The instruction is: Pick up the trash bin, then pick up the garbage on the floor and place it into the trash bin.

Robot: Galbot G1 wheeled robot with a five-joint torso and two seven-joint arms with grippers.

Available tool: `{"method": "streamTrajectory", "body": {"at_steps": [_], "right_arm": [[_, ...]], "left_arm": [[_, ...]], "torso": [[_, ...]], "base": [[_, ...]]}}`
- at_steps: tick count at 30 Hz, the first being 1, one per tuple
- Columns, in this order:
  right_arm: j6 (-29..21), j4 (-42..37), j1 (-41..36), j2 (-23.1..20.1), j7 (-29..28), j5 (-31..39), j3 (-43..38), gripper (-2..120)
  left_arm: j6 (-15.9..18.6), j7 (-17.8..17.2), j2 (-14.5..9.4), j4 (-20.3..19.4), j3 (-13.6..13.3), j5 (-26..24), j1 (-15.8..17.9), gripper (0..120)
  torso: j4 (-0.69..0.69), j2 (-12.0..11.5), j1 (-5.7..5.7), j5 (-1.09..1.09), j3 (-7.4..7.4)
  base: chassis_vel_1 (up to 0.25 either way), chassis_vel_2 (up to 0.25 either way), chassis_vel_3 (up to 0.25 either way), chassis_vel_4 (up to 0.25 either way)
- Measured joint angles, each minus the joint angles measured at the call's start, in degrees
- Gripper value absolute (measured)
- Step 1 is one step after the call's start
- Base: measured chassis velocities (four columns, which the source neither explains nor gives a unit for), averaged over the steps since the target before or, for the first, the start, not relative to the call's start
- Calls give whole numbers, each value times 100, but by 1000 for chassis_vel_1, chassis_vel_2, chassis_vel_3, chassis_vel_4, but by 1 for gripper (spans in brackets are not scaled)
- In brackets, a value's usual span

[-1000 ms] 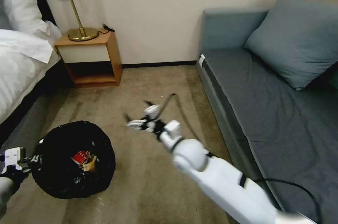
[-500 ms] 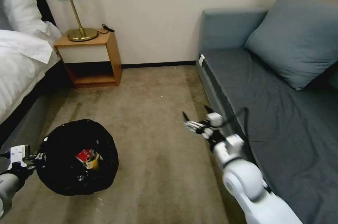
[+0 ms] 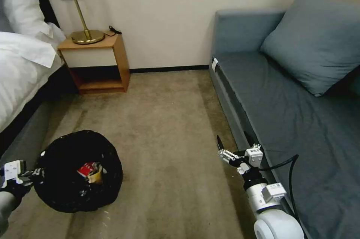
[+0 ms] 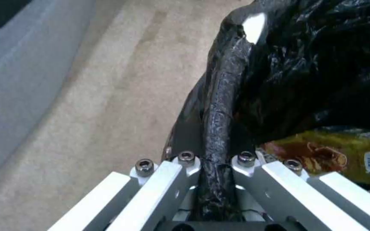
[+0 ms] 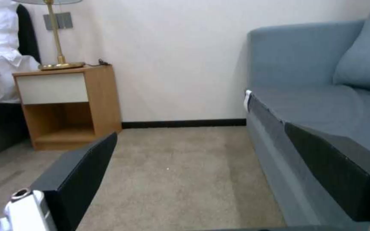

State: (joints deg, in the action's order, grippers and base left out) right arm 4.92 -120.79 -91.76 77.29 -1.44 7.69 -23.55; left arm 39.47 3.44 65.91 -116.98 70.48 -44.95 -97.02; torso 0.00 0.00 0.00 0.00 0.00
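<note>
The trash bin (image 3: 75, 171), lined with a glossy black bag, is at the lower left over the carpet. My left gripper (image 3: 32, 174) is shut on its rim. The left wrist view shows my left gripper (image 4: 216, 160) pinching the bag-covered rim (image 4: 219, 106). Garbage lies inside the bin: a red-white wrapper (image 3: 86, 168), a tan pouch (image 3: 96, 176), and a gold printed wrapper (image 4: 322, 154). My right gripper (image 3: 233, 142) hangs open and empty beside the sofa's front edge; its black fingers (image 5: 82, 173) stand wide apart.
A grey-blue sofa (image 3: 292, 119) with a cushion (image 3: 315, 40) runs along the right. A wooden nightstand (image 3: 95, 60) with a brass lamp (image 3: 84, 25) stands at the far wall. A bed (image 3: 18, 70) lines the left. Beige carpet (image 3: 165, 130) lies between them.
My right arm has swung from above the middle of the carpet to the right and back toward me, ending beside the sofa. The bin has barely shifted in the left gripper.
</note>
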Motion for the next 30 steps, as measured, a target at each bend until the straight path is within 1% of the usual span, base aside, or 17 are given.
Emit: {"method": "streamTrajectory", "body": {"at_steps": [1,3,4,6,8,9,12,14,16,18,19,20,23,24,27,29,30], "right_arm": [[0,0,0,0,0,0,0,100],[0,3,10,-2,0,2,6,100],[0,8,16,-4,-1,6,13,100],[-1,8,19,-4,-1,7,16,100],[-4,11,26,-6,-2,10,22,100],[-4,11,26,-6,-2,10,22,100],[-11,14,34,-8,-3,17,30,100],[-13,15,35,-8,-3,19,31,100],[-17,16,40,-9,-4,22,37,100],[-21,18,44,-10,-5,25,40,100],[-21,18,44,-10,-5,25,40,100],[-22,18,45,-11,-5,26,42,100],[-25,20,49,-12,-6,29,44,100],[-25,20,49,-12,-6,29,44,100],[-28,22,52,-13,-7,32,46,100],[-30,23,53,-14,-8,33,47,100],[-30,23,53,-14,-8,34,48,100]], "left_arm": [[0,0,0,0,0,0,0,3],[23,-74,32,27,30,-155,21,3],[56,-152,57,106,99,-322,39,3],[64,-180,61,152,127,-374,47,3],[91,-265,53,360,221,-586,90,3],[91,-265,53,360,221,-586,90,3],[120,-399,-21,781,353,-893,212,3],[126,-417,-34,850,370,-942,233,3],[151,-468,-73,1091,399,-1117,317,3],[181,-560,-91,1384,361,-1318,443,3],[181,-560,-91,1384,361,-1318,443,3],[189,-595,-90,1475,327,-1386,490,3],[200,-785,-71,1868,136,-1560,717,3],[200,-785,-71,1868,136,-1560,717,3],[199,-877,-71,2150,15,-1651,847,3],[199,-877,-72,2178,-11,-1654,862,5],[199,-876,-72,2183,-24,-1654,871,8]], "torso": [[0,0,0,0,0],[-1,0,0,0,0],[-1,0,0,0,0],[-1,0,0,0,0],[1,0,0,0,0],[1,0,0,0,0],[0,0,0,-1,0],[0,0,0,-1,0],[0,0,0,-1,0],[0,0,0,-1,0],[0,0,0,-1,0],[0,0,0,-1,0],[-1,0,0,-2,1],[-1,0,0,-2,1],[-1,0,0,-1,0],[0,0,0,-1,1],[-1,0,0,0,1]], "base": [[0,0,0,0],[0,0,0,0],[0,0,0,0],[0,0,0,0],[0,0,0,0],[0,0,0,0],[0,0,0,0],[0,0,0,0],[0,0,0,0],[0,0,0,0],[0,0,0,0],[0,0,0,0],[0,0,0,0],[0,0,0,0],[0,0,0,0],[0,0,0,0],[0,0,0,0]]}}
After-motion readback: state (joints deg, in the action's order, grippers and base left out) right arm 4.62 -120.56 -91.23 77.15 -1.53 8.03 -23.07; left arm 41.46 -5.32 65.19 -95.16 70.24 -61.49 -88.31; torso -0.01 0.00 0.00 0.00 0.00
